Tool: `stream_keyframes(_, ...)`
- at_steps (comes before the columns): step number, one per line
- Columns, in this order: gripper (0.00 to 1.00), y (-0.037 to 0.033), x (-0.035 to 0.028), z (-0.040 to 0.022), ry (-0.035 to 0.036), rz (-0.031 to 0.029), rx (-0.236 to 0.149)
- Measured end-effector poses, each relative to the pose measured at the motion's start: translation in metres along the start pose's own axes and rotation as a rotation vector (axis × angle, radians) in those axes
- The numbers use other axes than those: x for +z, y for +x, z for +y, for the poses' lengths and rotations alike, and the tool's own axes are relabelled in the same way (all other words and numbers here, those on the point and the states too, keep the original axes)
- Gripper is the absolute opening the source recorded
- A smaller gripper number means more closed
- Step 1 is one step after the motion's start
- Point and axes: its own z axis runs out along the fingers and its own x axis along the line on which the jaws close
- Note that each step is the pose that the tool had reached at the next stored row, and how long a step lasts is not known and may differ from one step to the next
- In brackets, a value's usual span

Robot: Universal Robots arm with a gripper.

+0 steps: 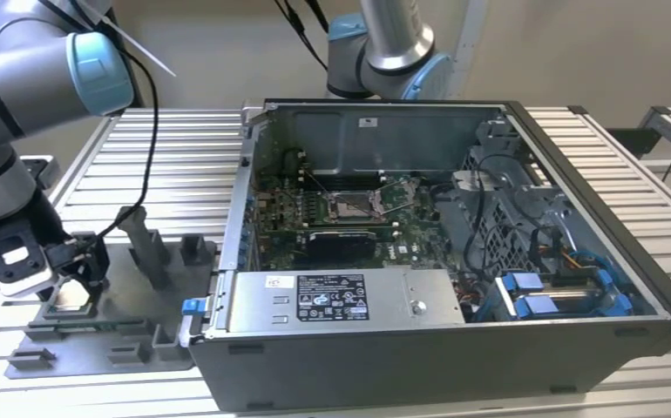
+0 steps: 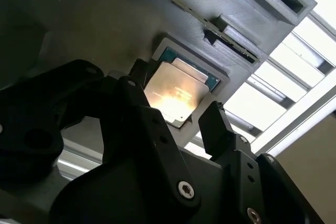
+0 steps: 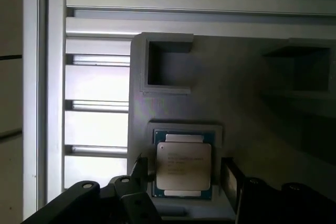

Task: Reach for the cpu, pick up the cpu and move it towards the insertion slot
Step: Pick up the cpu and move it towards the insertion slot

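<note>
The cpu (image 1: 71, 298), a thin square chip with a pale metal top, lies in a shallow seat on the grey fixture plate (image 1: 115, 348) at the exterior view's left. My gripper (image 1: 71, 280) hangs directly over it. In both wrist views the cpu (image 3: 184, 167) (image 2: 178, 92) sits between the two black fingers (image 3: 230, 178), with a small gap on each side, so the gripper (image 3: 184, 176) (image 2: 176, 98) is open around it. The insertion slot (image 1: 355, 204), a silver-framed socket with a dark centre, sits on the green motherboard inside the open computer case.
The open case (image 1: 614, 218) stands at the exterior view's right of the fixture, its metal wall (image 1: 238, 200) between fixture and motherboard. Grey upright blocks (image 1: 150, 244) rise from the fixture close to the gripper. A second robot arm (image 1: 382, 52) stands behind the case. A slatted aluminium table (image 1: 161, 148) lies underneath.
</note>
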Motion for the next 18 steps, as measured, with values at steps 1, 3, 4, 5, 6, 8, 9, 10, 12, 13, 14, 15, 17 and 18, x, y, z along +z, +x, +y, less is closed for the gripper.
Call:
stream_keyframes(1,1.0,0.0001,0.0006,0.0004,0.0,-0.0001,0.0)
stream_keyframes(3,1.0,0.0003,0.0018,0.0014,0.0001,0.0001,0.0)
stream_keyframes(4,1.0,0.0004,0.0024,0.0023,0.0,0.0,0.0)
stream_keyframes(5,1.0,0.0004,0.0029,0.0033,-0.0001,0.0,0.0)
stream_keyframes(6,1.0,0.0004,0.0035,0.0042,0.0,-0.0001,0.0)
stream_keyframes(8,1.0,0.0004,0.0048,0.0057,-0.0002,-0.0003,0.001)
stream_keyframes(9,1.0,0.0004,0.0052,0.006,0.0,0.0,0.001)
stream_keyframes(10,1.0,0.0004,0.0056,0.006,0.0001,0.0001,0.001)
stream_keyframes(12,1.0,0.0004,0.0062,0.006,0.0001,0.0001,0.001)
stream_keyframes(13,1.0,0.0004,0.0065,0.0061,0.0001,0.0001,0.001)
stream_keyframes(14,1.0,0.0004,0.0068,0.0061,0.0,0.0001,0.001)
stream_keyframes(15,1.0,0.0004,0.0072,0.0061,0.0,0.0,0.002)
stream_keyframes(17,1.0,0.0004,0.0074,0.0061,0.0001,0.0001,0.002)
stream_keyframes(18,1.0,0.0004,0.0074,0.0061,0.0001,0.0001,0.002)
